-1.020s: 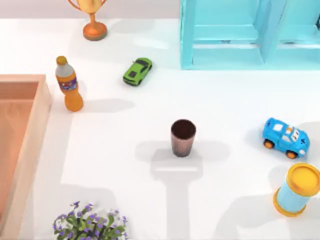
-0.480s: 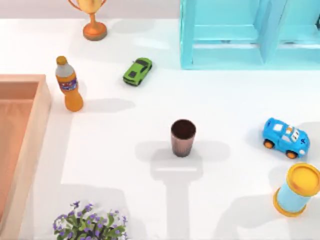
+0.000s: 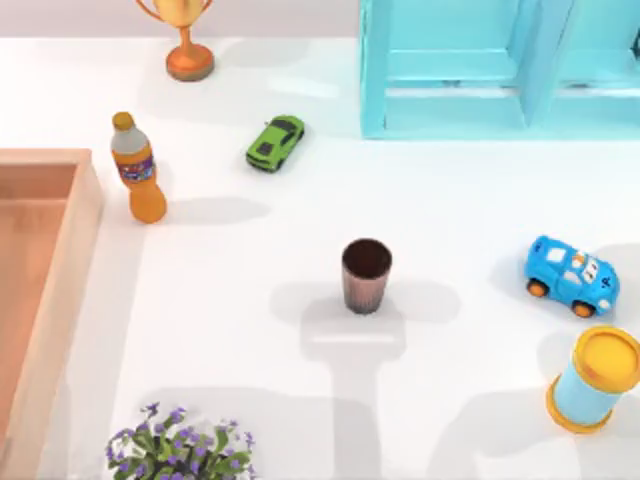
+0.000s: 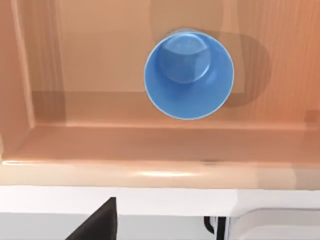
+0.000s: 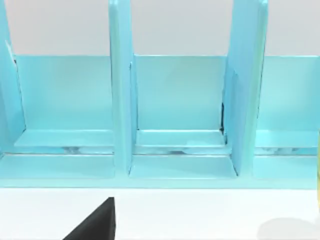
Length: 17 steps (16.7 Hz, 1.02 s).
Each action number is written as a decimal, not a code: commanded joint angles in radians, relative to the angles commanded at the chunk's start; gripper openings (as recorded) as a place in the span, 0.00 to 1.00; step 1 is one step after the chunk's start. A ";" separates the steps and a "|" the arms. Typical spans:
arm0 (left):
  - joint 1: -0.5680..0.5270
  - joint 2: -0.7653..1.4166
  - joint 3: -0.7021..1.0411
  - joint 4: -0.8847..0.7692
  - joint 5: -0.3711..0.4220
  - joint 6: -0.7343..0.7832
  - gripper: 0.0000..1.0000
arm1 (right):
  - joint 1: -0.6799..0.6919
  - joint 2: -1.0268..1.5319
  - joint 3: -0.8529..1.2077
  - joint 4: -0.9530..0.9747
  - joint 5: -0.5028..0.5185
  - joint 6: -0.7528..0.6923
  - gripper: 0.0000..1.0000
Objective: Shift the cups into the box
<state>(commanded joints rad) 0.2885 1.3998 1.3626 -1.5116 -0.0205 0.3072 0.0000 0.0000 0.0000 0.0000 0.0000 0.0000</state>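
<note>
One cup of the two is already housed: the light blue cup point(image 4: 188, 73) stands upright, mouth up, on the floor of the box point(image 4: 150, 145), near one inner wall but clear of it. We judge it sits there because it has been set down and let go; nothing touches it in the left wrist view. That camera looks straight down into it from above the box wall, so we place the cup below our left pincer and a little beyond the wall from it. A dark wedge at the edge of that view may belong to the pincer, but whether its fingers are spread or closed we cannot tell.

Second item, outstanding: the reddish-brown ribbed cup point(image 3: 366, 275) stands upright on the bare table point(image 3: 450, 200), well apart from the box wall point(image 3: 70, 250) at the table's left. It has not been gripped.

Our right pincer faces the turquoise shelf unit point(image 5: 175, 115), with the same kind of dark wedge at the frame's edge; its fingers we likewise cannot judge. How the brown cup lies relative to that pincer cannot be established.

Assessment: half done; the brown cup needs fetching.
</note>
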 joint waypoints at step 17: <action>-0.518 0.636 0.787 -0.177 0.017 -0.514 1.00 | 0.000 0.000 0.000 0.000 0.000 0.000 1.00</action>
<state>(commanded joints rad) -0.2293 2.0360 2.1491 -1.6888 -0.0039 -0.2064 0.0000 0.0000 0.0000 0.0000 0.0000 0.0000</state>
